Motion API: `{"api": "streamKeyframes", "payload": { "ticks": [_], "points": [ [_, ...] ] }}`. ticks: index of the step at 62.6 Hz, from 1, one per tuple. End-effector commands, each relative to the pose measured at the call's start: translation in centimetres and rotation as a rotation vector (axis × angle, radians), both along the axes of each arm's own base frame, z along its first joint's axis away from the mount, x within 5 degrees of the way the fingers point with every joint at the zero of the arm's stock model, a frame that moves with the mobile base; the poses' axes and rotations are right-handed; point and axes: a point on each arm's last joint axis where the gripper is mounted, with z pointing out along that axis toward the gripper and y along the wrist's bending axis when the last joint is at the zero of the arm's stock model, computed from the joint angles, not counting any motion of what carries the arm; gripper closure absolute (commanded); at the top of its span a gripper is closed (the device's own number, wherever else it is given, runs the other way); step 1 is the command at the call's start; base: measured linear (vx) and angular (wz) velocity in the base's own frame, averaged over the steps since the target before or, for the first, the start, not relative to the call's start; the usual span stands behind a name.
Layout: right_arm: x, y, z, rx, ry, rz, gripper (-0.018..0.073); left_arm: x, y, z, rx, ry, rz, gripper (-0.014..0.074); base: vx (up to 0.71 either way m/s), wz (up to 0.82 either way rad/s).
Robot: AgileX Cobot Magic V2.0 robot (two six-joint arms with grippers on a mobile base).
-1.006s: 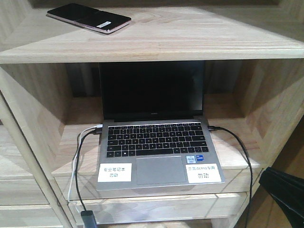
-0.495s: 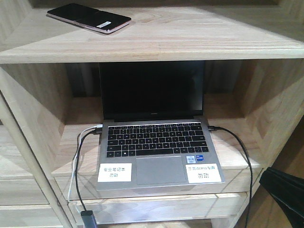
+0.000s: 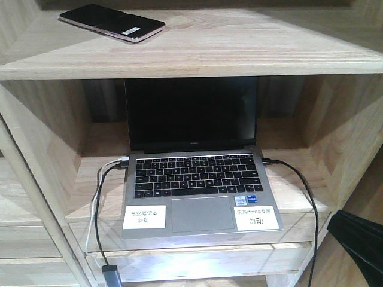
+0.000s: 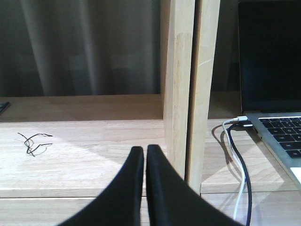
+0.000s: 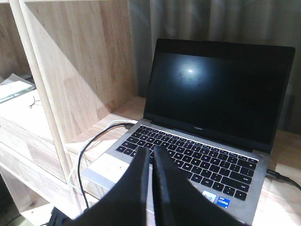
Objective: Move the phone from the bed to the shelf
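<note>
We log the phone (image 3: 112, 23) resting on the shelf (image 3: 239, 57) above the laptop (image 3: 194, 173), both end effectors closed empty; placement looks done, only retreat remains.

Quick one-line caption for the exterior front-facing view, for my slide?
Black phone lying flat on the wooden shelf's upper board, above an open grey laptop with cables plugged into both its sides.
</note>
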Motion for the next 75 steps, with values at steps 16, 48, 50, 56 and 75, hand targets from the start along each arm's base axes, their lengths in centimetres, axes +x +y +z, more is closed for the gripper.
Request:
{"api": "streamKeyframes", "payload": {
  "ticks": [16, 48, 50, 56, 75],
  "points": [
    [0.7, -1.1, 1.0, 0.046, -0.024, -0.148, 0.0564, 0.0, 0.0, 0.4, -0.005, -0.071, 0.003, 0.0595, 0.0, 0.0],
    [1.5, -3.2, -1.7, -0.019, -0.057, -0.4, 0.0564, 0.0, 0.0, 0.4, -0.005, -0.071, 0.003, 0.0595, 0.0, 0.0],
    [1.4, -3.4, -2.3, -0.021, -0.053, -0.422, 0.0564, 0.0, 0.0, 0.4, -0.005, -0.071, 0.003, 0.0595, 0.0, 0.0],
    [0.9, -3.9, -3.3, -0.032, -0.068, -0.475, 0.0564, 0.0, 0.0, 0.4, -0.005, -0.071, 0.003, 0.0595, 0.0, 0.0],
    [-0.3, -5.1, -5.8, -0.067, -0.109, -0.63, 0.0564, 0.0, 0.0, 0.4, -0.005, -0.071, 0.003, 0.0595, 0.0, 0.0]
  ]
}}
